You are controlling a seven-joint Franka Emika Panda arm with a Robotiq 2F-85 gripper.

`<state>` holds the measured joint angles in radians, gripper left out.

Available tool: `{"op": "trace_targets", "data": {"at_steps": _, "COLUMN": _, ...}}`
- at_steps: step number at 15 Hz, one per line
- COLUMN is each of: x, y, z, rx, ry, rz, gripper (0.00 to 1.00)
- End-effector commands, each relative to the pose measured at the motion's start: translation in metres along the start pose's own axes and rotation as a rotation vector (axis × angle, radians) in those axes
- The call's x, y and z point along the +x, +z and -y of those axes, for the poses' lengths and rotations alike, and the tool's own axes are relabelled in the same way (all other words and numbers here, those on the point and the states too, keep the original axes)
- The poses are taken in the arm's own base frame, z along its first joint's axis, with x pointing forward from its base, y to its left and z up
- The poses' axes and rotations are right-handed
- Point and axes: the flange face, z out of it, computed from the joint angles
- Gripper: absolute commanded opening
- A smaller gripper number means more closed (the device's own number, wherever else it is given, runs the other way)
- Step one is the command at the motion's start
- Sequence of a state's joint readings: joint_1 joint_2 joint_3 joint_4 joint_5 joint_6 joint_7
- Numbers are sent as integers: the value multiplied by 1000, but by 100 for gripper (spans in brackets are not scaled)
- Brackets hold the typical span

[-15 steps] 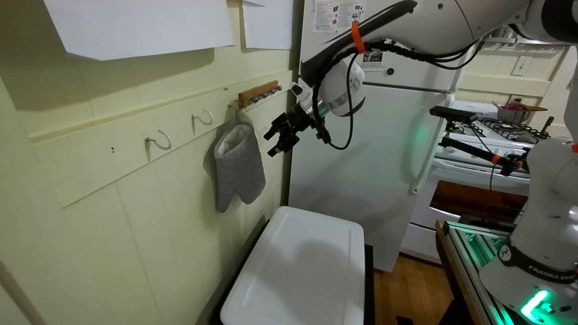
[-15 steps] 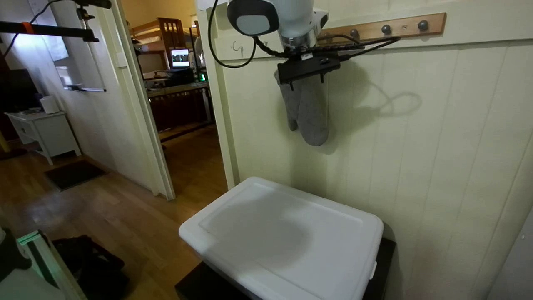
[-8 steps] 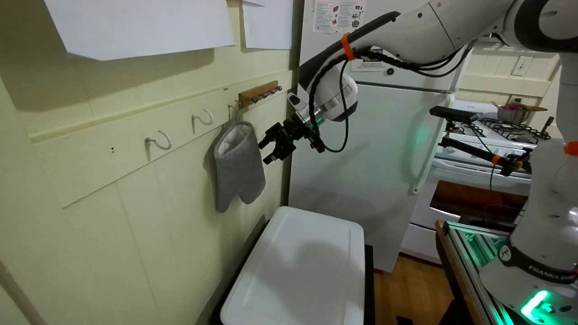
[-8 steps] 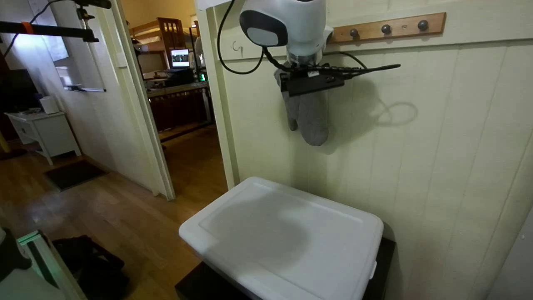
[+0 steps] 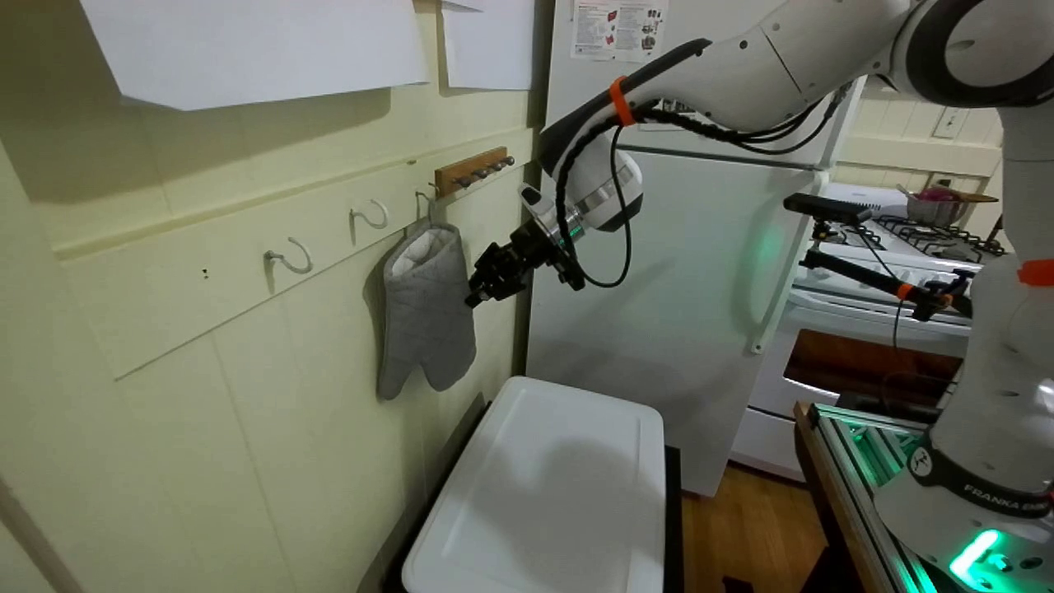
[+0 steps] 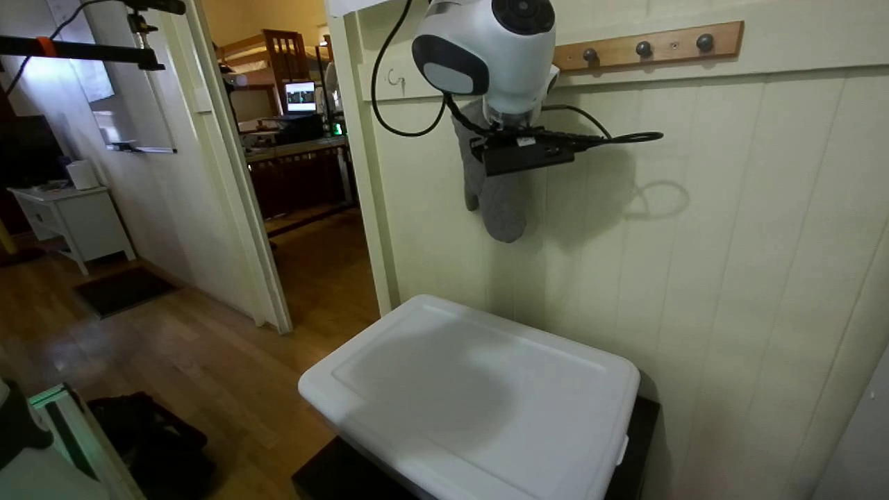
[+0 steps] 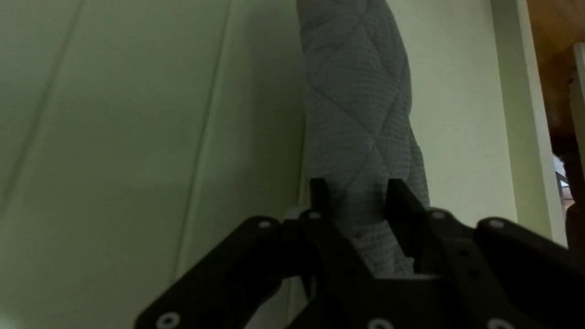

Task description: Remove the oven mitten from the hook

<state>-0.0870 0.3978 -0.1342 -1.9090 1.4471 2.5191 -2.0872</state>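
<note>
Oven mitten (image 5: 428,317), grey and diamond-quilted, hangs on the left wall (image 5: 288,428) by its loop (image 5: 431,214) from the hook (image 5: 422,194) just left of the wooden peg rack (image 5: 468,168), higher than the white lidded bin (image 5: 535,486). From where I stand, the gripper (image 7: 358,196) reaches it from the right; its fingers (image 7: 320,194) stand narrow with padding between them, and I take that for a pinch on the mitten's right side, well below the loop.

Unhooking looks to be the step in hand. I'd raise the mitten first, straight up along the wall: the bare hooks (image 5: 286,263) to the left curl upward, and this one likely does too. Only with the loop past the tip would I draw it out. Pulling down or right too soon would probably just tighten the loop. Held so low, soft cloth may fold before the loop lifts, so I'd rise slowly and generously, minding that rack.

FRANKA reads plainly on the black band (image 5: 980,492) round the robot's base (image 5: 918,515), a second word curving out of sight. The printed sheet (image 5: 619,29) on the refrigerator (image 5: 642,354) is too small to read.
</note>
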Motion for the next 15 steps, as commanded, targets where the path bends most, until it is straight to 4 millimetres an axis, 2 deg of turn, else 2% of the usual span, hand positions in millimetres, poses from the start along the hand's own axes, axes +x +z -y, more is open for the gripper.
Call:
{"op": "trace_targets", "data": {"at_steps": 1, "x": 4, "y": -2, "z": -1, "rx": 18, "ry": -11, "rz": -44, "gripper": 6}}
{"op": "trace_targets", "data": {"at_steps": 3, "x": 9, "y": -9, "z": 0, "rx": 13, "ry": -18, "rz": -62, "gripper": 0}}
{"op": "trace_targets", "data": {"at_steps": 5, "x": 14, "y": -17, "z": 0, "rx": -2, "ry": -34, "rz": -69, "gripper": 3}}
{"op": "trace_targets", "data": {"at_steps": 10, "x": 28, "y": -45, "z": -4, "rx": -61, "ry": -73, "rz": -126, "gripper": 2}}
{"op": "trace_targets", "data": {"at_steps": 15, "x": 34, "y": -73, "z": 9, "rx": -93, "ry": -90, "rz": -130, "gripper": 2}}
